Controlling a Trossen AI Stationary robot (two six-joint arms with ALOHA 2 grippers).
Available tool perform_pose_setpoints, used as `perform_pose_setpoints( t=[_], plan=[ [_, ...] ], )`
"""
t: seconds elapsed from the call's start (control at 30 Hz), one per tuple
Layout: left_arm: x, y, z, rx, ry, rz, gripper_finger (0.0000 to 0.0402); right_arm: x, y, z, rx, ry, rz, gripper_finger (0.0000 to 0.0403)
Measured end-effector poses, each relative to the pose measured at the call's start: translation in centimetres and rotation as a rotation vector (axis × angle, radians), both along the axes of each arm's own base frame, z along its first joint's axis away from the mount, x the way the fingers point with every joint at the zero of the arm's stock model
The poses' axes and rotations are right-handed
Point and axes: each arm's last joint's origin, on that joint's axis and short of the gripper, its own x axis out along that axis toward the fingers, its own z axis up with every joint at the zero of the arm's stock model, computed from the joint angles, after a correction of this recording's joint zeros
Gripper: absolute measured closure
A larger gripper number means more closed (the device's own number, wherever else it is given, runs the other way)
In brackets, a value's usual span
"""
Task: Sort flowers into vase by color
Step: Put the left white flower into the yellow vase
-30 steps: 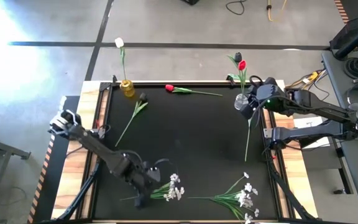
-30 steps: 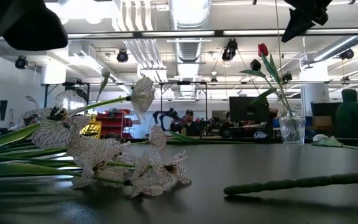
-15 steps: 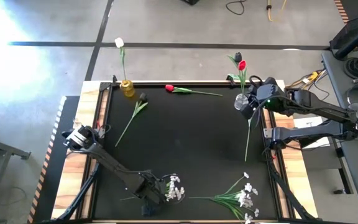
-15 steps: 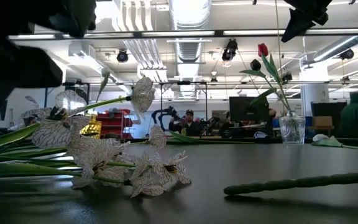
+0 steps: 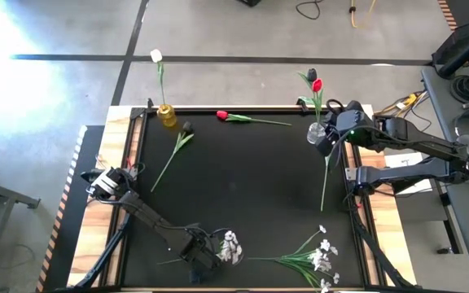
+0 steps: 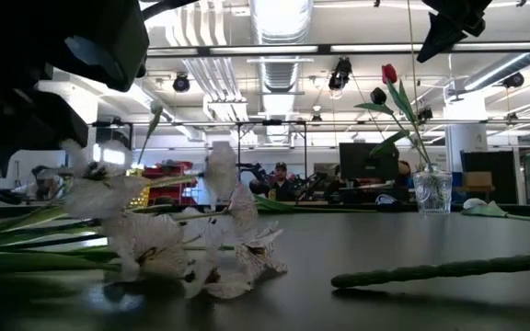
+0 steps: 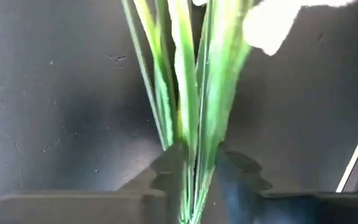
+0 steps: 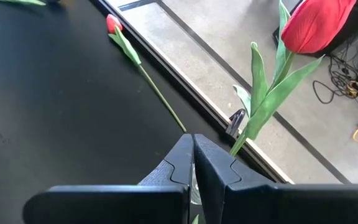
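From above, the left gripper (image 5: 204, 254) is low at the near left part of the black table (image 5: 251, 187), its fingers around the green stems of a white blossom spray (image 5: 230, 247). A second white blossom spray (image 5: 316, 256) lies to its right along the near edge, apart from it. A dark tulip (image 5: 177, 146) lies slanted on the far left of the mat, and a red tulip (image 5: 238, 118) lies along the far edge. At the far left corner a yellow vase (image 5: 167, 115) holds a white tulip (image 5: 156, 57). At the far right corner a clear vase (image 5: 317, 132) holds a red tulip head (image 5: 317, 85) and a dark tulip head (image 5: 311, 74). The right gripper (image 5: 332, 138) sits just beside this vase, and a bare green stem (image 5: 325, 183) lies on the mat below it.

At table height, the white spray's blossoms (image 6: 182, 248) fill the near left, blurred, under the dark bulk of the left arm (image 6: 53, 74). The clear vase (image 6: 432, 191) stands far right with its two tulips upright. A green stem (image 6: 440, 269) lies across the near right.

The left wrist camera shows its fingers (image 7: 235, 174) pressed on either side of the bundled green stems (image 7: 188, 99), grasping them.

The right wrist camera shows its fingers (image 8: 179, 162) clenched together, nothing between them, with the red tulip (image 8: 312, 28) in the vase just ahead and the other red tulip (image 8: 120, 37) lying farther off on the mat.
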Motion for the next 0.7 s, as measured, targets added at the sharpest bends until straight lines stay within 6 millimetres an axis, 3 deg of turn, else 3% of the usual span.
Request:
perform_pose_setpoints(
  t=[0.1, 0.2, 0.37, 0.5, 0.7],
  plan=[
    [0.0, 0.0, 0.1, -0.002, -0.001, 0.003, 0.0388, 0.0, 0.0, 0.0, 0.0, 0.0, 0.0, 0.0394],
    [-0.1, 0.2, 0.8, -0.011, -0.019, 0.013, 0.0392, 0.0, 0.0, 0.0, 0.0, 0.0, 0.0, 0.0394],
    [0.1, 1.4, 3.9, 0.004, -0.137, 0.084, 0.0399, 0.0, 0.0, 0.0, 0.0, -0.001, 0.0, 0.0394],
    [0.8, 3.7, 6.5, 0.035, -0.249, 0.163, 0.04, 0.0, 0.0, 0.0, 0.0, -0.002, 0.0, 0.0394],
    [1.9, 9.0, 9.9, 0.141, -0.417, 0.272, 0.0401, 0.2, 0.0, 0.3, -0.008, -0.036, 0.0, 0.0394]
  ],
)
